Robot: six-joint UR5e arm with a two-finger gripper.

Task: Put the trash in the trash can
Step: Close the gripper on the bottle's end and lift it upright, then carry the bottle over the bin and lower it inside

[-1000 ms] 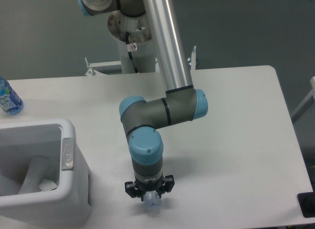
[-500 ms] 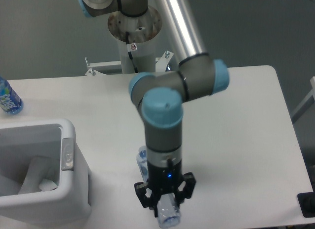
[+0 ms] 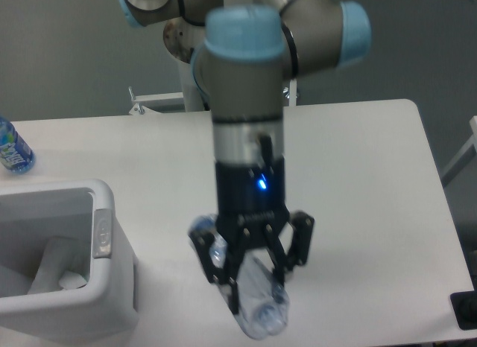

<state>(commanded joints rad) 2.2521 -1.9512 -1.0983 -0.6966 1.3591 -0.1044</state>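
My gripper (image 3: 253, 287) hangs high above the table's front middle, shut on the crushed clear bluish bottle (image 3: 257, 306), one piece of the trash. The bottle lies slanted between the fingers, one end poking out at upper left, the other at lower right. The white trash can (image 3: 112, 287) stands at the front left, well to the left of the gripper. Its grey tab (image 3: 101, 232) is on the right rim. A white wad (image 3: 72, 278) of trash lies inside it.
An intact water bottle with a blue label (image 3: 13, 149) stands at the table's far left edge. A black object (image 3: 466, 310) sits at the front right corner. The arm's base (image 3: 201, 71) rises behind the table.
The gripper has risen steeply toward the camera with the crushed bottle in it, lifting it off the table. The trash can and the wad inside have not moved.
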